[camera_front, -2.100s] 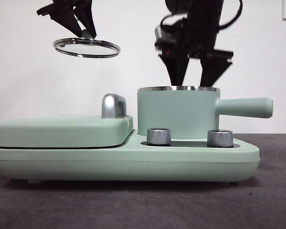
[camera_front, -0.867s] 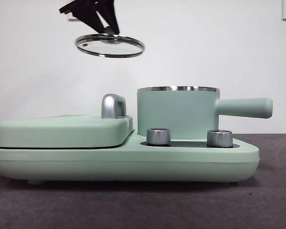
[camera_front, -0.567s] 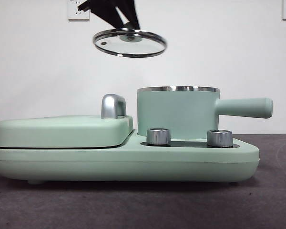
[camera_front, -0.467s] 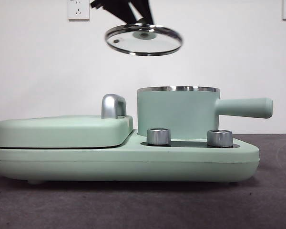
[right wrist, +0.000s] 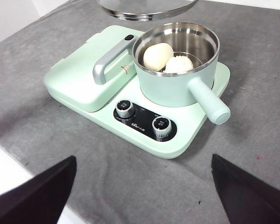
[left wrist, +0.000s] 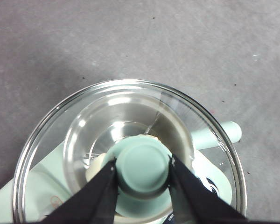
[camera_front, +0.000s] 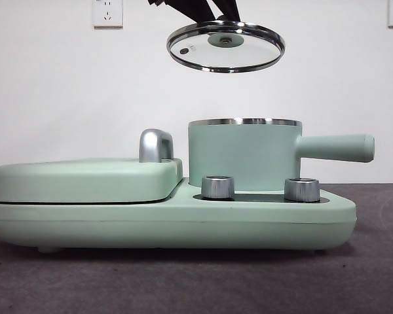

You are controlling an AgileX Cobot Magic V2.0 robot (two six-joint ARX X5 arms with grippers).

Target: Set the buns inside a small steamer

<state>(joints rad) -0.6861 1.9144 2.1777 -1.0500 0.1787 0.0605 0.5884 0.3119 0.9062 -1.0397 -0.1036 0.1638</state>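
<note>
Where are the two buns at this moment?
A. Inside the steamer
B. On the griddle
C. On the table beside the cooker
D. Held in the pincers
A: the right wrist view shows both buns lying inside the open steamer, while the left pincer holds the lid above it.

Nothing here is sharp enough for me to read. On the black control panel (right wrist: 144,119) between the two dials (right wrist: 125,108) there is a short white mark that looks like a brand, and faint white ticks ring each dial, but I cannot make out any letters or numbers. A small emblem (right wrist: 126,69) sits on the griddle lid (right wrist: 79,77) near its handle, also illegible.
</note>
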